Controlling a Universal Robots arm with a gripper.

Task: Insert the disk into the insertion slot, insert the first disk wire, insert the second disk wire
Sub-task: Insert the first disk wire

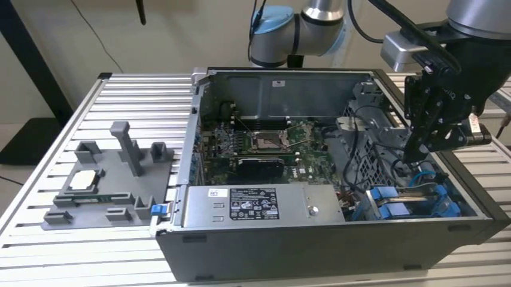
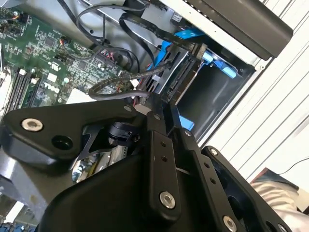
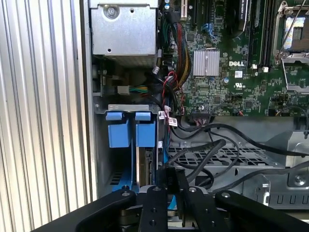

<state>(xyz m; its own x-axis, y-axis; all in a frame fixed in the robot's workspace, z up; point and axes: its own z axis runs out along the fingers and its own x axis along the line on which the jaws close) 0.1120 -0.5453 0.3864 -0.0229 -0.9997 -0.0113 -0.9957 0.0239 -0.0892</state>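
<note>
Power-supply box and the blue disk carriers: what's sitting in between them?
A white plug with coloured wires lies between the power-supply box and the blue disk carriers, in the first wrist view.

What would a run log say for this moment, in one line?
disk in insertion slot | gripper shut on black wire near disk

The disk [image 1: 393, 209] sits in the insertion slot [image 1: 423, 191], power-supply box [image 1: 255, 205] to the exterior view's left

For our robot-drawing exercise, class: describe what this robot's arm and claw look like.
The arm is silver-grey tube with a light blue joint cap and black cables. The claw is black, built of linked bars with silver screw heads.
</note>
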